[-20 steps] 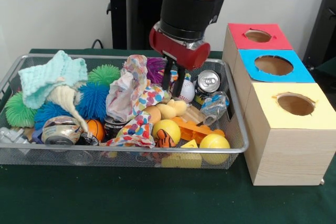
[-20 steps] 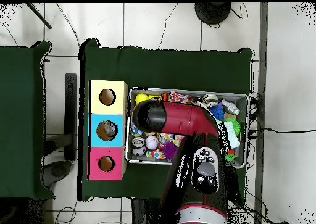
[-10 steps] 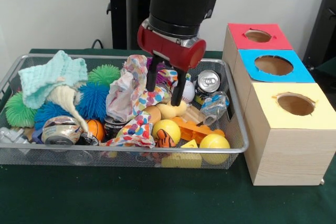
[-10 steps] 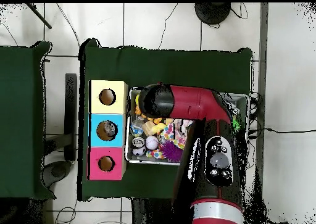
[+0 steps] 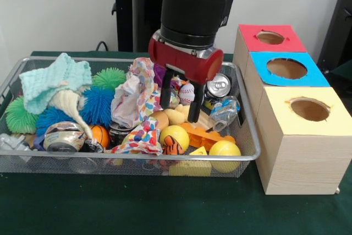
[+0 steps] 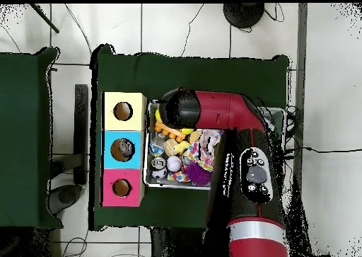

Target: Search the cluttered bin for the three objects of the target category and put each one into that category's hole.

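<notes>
Now hanging over the right part of the bin (image 5: 242,157): the gripper (image 5: 180,100), with two dark fingers (image 5: 165,93) spread apart and nothing between them. Fingertips above the clutter, one beside the patterned cloth (image 5: 144,93), the other just above the orange toy block (image 5: 203,134); a baseball (image 5: 186,93) visible in the gap behind.

Just right of the gripper, near the bin's right wall: one can (image 5: 218,86), tilted, silvery top with pull tab facing the camera. At the bin's near left corner: a second can (image 5: 64,136), lying on its side, partly under a cream sock-like thing (image 5: 70,106). Between these, a dark can-like thing (image 5: 119,131) half buried below the cloth; cannot tell more.

Also in the bin: blue puff ball (image 5: 99,105), green puff ball (image 5: 109,77), yellow balls (image 5: 224,150), mint knitted cloth (image 5: 54,80).

Right of the bin, touching it: three wooden boxes in a row, with the blue-topped hole (image 5: 286,68) in the middle, red-topped hole (image 5: 270,37) behind, yellow-topped hole (image 5: 309,109) in front.

From overhead, arm (image 6: 212,116) covering much of the bin (image 6: 147,180); blue-topped hole (image 6: 122,149) at left.
</notes>
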